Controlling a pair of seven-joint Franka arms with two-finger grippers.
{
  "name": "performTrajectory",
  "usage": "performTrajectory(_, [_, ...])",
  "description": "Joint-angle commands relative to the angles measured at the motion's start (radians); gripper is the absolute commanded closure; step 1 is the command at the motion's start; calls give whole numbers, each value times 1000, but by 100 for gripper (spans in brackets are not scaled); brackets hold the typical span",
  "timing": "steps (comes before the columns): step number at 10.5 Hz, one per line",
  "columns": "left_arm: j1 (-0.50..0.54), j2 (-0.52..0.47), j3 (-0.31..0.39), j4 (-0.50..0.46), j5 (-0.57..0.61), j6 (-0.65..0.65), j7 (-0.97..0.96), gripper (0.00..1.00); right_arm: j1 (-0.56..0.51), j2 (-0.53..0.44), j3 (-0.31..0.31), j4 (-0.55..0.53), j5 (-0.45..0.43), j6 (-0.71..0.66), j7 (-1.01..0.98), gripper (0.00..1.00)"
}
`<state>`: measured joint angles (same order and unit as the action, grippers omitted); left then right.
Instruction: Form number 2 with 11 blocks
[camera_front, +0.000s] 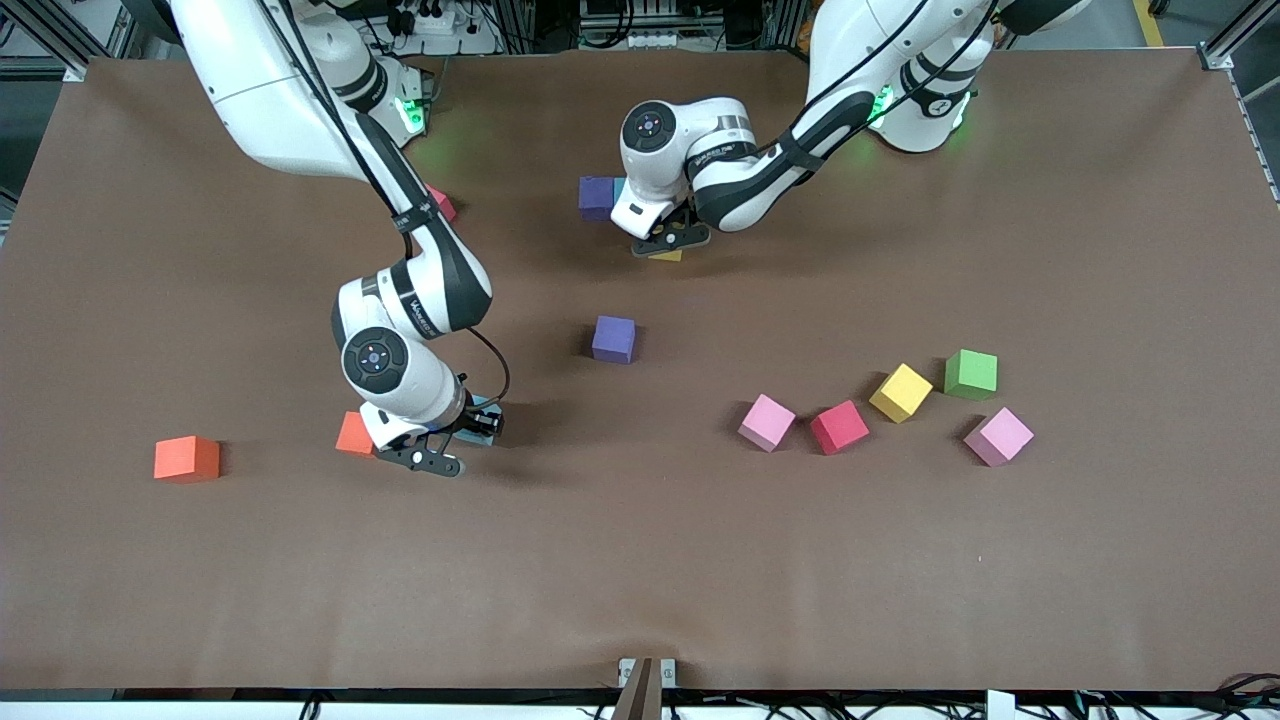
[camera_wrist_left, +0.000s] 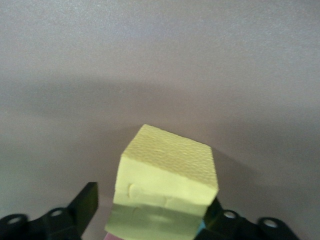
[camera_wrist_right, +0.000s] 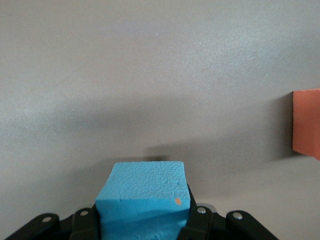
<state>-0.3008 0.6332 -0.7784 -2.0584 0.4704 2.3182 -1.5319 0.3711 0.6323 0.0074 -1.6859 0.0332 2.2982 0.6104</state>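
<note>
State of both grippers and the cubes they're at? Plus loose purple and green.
left gripper: open, fingers either side of a yellow cube
yellow cube: between the fingers, gap on one side
right gripper: shut on blue cube
blue cube: gripped
purple cube: loose on table
green cube: loose on table

No legible text; arm lettering (camera_front: 425, 312) too small to read

Brown table (camera_front: 640, 560); purple (camera_front: 613, 339), pink (camera_front: 767, 422), red (camera_front: 839, 427), yellow (camera_front: 900, 392), green (camera_front: 971, 374), orange (camera_front: 186, 458) cubes.
</note>
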Motion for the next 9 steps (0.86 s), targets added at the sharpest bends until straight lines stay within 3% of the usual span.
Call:
performTrajectory(1, [0, -7, 5, -8, 27, 12, -21, 0, -6, -17, 6, -3, -13, -19, -5, 100])
performTrajectory(9, [5, -6, 10, -8, 25, 7, -27, 0, -8, -16, 6, -5, -13, -19, -3, 100])
